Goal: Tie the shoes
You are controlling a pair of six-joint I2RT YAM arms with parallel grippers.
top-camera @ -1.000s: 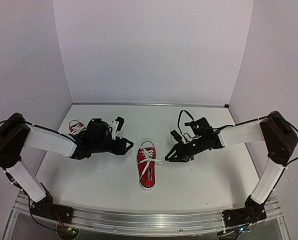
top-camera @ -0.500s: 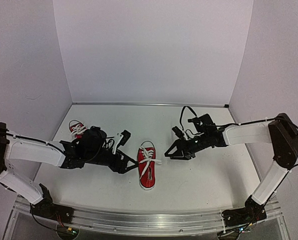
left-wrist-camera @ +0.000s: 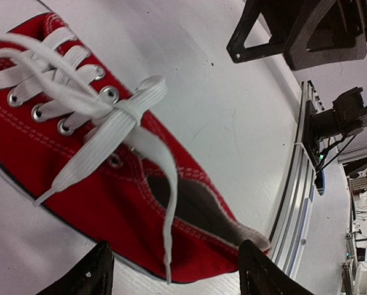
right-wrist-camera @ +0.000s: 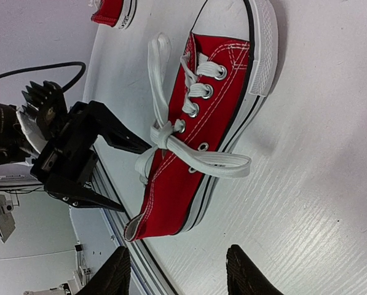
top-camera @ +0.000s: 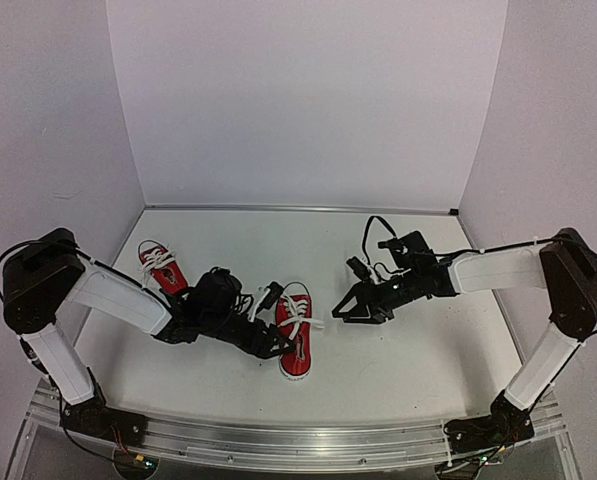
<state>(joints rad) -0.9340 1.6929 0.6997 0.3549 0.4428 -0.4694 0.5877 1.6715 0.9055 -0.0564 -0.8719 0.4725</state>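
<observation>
Now: the left claw (top-camera: 275, 344) sits low beside the heel half of the near shoe (top-camera: 296, 335), fingers apart, nothing held.
Right claw (top-camera: 350, 308): fingers apart and empty, hovering just right of that shoe without touching it.
Far shoe (top-camera: 159, 265): back-left on the table (top-camera: 408, 360), well apart from both claws.
Lace (left-wrist-camera: 168, 233): tied in a bow at the top eyelets; a loose end hangs down the shoe's side between the left fingers.
Risk one: closing here likely pinches canvas along with the lace, so a pull drags the light shoe.
Risk two: tugging one end alone could slacken the bow.
Risk three: two claws crowding one small shoe may knock together.
</observation>
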